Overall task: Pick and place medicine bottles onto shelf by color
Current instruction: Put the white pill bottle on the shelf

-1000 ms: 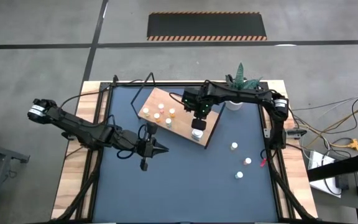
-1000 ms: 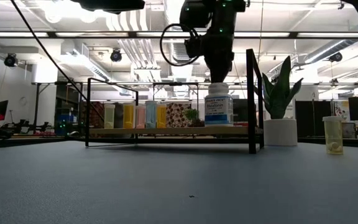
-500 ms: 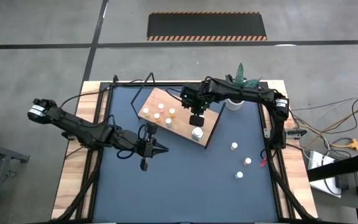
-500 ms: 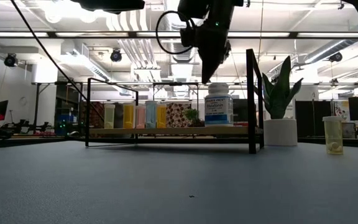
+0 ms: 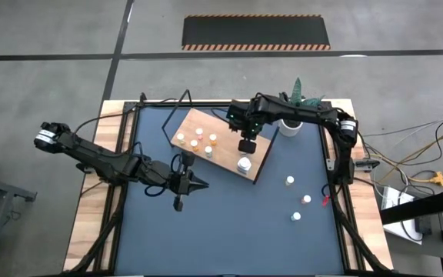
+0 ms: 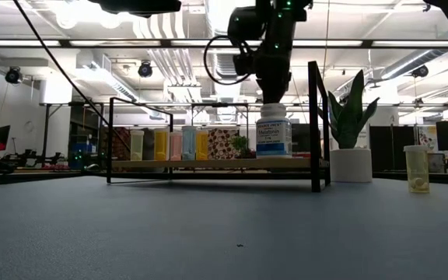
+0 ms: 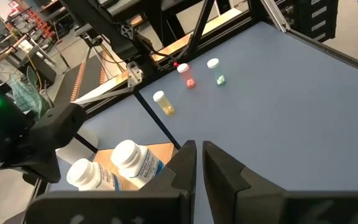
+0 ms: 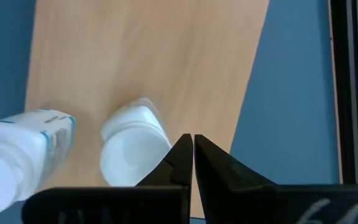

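Note:
The shelf [image 5: 220, 143], a light-brown board in a black frame, lies at the table's far middle. Several small medicine bottles [image 5: 198, 141] stand on its left part and two big white ones [image 8: 132, 149] [image 8: 17, 158] near its right end. My right gripper [image 5: 246, 146] hangs shut just above and beside these big bottles [image 6: 274, 134], pointing steeply down; in the right wrist view its tips [image 8: 193, 146] stand next to a white cap. Three small bottles [image 5: 290, 181] [image 5: 306, 199] [image 5: 296, 217] stand on the blue table at the right. My left gripper [image 5: 178, 203] waits shut at the left middle.
A white pot with a green plant [image 5: 291, 123] stands at the far right, just behind the shelf. The shelf's black frame posts [image 6: 314, 124] rise beside my right gripper. The blue tabletop [image 5: 229, 231] lies bare between the two arms and along the near edge.
My right gripper, still shut, has swayed a little toward the shelf's left, tipping as it went, and has come back over the big white bottles. The bottles stand as they were.

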### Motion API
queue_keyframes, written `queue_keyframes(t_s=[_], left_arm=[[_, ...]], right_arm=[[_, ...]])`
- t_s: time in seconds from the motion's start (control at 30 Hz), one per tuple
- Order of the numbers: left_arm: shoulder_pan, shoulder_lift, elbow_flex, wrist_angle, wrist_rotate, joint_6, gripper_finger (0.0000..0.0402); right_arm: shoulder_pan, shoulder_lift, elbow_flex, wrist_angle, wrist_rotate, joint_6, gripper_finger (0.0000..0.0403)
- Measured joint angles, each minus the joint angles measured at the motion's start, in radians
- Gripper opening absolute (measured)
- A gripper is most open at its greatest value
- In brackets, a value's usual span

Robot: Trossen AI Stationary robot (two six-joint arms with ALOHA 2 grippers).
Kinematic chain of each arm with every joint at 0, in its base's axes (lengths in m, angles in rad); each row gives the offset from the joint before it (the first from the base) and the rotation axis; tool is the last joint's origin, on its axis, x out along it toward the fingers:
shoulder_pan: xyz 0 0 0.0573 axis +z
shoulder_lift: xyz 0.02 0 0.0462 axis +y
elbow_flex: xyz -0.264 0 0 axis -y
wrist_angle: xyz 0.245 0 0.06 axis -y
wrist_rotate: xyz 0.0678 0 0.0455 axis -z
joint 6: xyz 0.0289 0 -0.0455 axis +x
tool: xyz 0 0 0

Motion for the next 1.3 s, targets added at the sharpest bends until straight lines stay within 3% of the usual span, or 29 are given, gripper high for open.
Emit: queue_keyframes(t_s=[0.57, 0.8, 1.3], left_arm=[[0.000, 0.000, 0.000, 0.000, 0.000, -0.002, 0.0010], [0.000, 0.000, 0.000, 0.000, 0.000, -0.002, 0.0010], [0.000, 0.000, -0.001, 0.000, 0.000, -0.002, 0.0010]], right_arm=[[0.002, 0.000, -0.001, -0.103, -0.015, 0.039, 0.0009], [0.013, 0.000, 0.000, -0.113, -0.115, 0.039, 0.0009], [0.013, -0.001, 0.027, 0.005, -0.064, -0.031, 0.0009]])
